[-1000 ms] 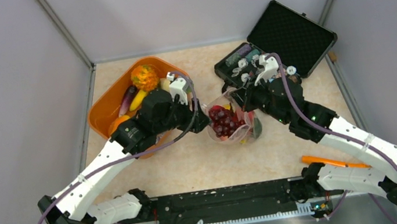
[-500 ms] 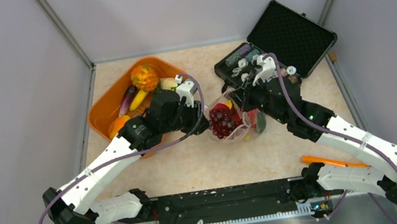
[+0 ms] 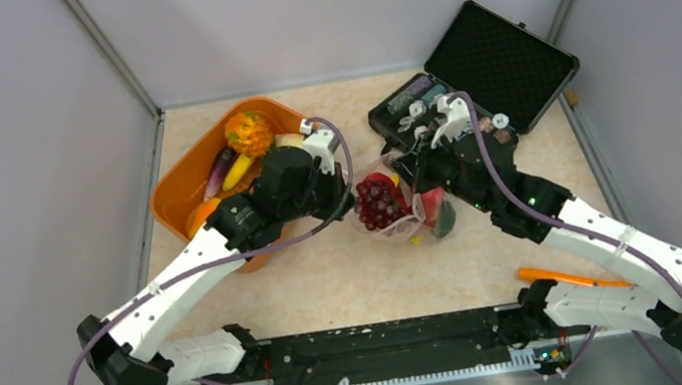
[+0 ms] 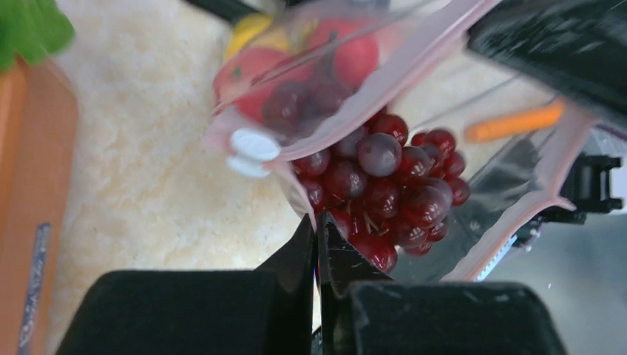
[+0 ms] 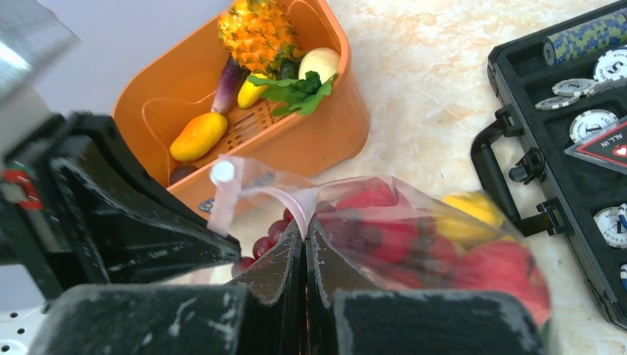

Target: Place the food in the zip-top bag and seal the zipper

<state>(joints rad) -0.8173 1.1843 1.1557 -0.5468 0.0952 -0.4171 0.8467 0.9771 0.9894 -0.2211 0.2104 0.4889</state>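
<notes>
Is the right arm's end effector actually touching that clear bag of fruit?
Touching. The right wrist view shows the right end effector shut, with the pink zipper strip of the zip-top bag pinched between its fingers.

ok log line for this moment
left end effector: shut on zip-top bag | right end effector: shut on zip-top bag | food: some bagged | zipper: unsealed

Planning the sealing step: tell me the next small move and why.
Probably draw the left hand and right hand apart to pull the bag mouth straight: both are shut on its pink zipper, the mouth gapes, and grapes sit just inside it.
</notes>
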